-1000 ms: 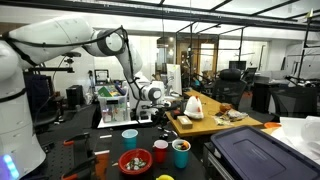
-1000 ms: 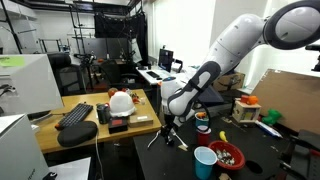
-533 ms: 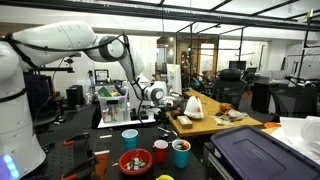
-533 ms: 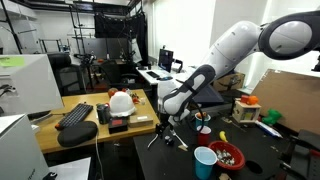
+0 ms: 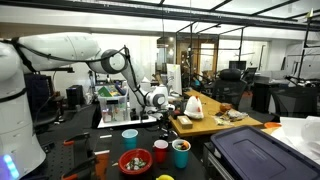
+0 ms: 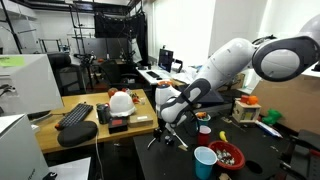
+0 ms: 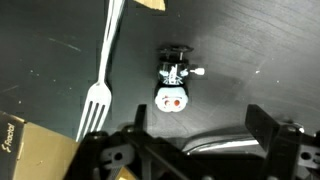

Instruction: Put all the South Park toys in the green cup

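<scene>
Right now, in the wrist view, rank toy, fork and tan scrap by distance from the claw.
1. Toy, centre, just ahead of the claw.
2. Fork, to the left.
3. Tan scrap, at the top edge.

Arm (image 6: 235,65) bent low over the black bench (image 6: 265,150)
It reaches in from the right, its gripper (image 6: 168,118) hanging just above the bench top. Nearer, a light-blue cup (image 6: 204,162) stands beside a red bowl (image 6: 228,155).
</scene>
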Controlling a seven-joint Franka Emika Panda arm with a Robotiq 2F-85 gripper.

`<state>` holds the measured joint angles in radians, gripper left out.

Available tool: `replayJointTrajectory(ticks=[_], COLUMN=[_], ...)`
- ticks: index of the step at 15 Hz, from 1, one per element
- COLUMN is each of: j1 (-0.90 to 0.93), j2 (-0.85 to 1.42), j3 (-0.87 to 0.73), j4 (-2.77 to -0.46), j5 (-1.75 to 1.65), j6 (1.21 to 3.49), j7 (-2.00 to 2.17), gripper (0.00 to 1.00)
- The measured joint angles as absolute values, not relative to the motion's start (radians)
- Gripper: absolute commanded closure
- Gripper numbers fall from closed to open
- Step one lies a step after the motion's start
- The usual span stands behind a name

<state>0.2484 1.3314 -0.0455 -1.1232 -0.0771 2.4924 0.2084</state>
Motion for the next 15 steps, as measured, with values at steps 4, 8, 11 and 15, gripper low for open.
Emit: replayJointTrajectory(ticks=[4,8,11,15], j1=[0.274,0.298,0.312,0.326], j2=[1.416,1.465,1.467,1.467], j3=[-0.072,-0.12,-0.147,-0.172], j4=[-1.022,-0.944,-0.931,-0.922], j5=[-0.079,-0.093,-0.108,-0.111], j6=[2.492,2.492,2.494,2.48], j7=[0.247,0.285,0.327,0.402], gripper=[0.0,0.0,0.0,0.0])
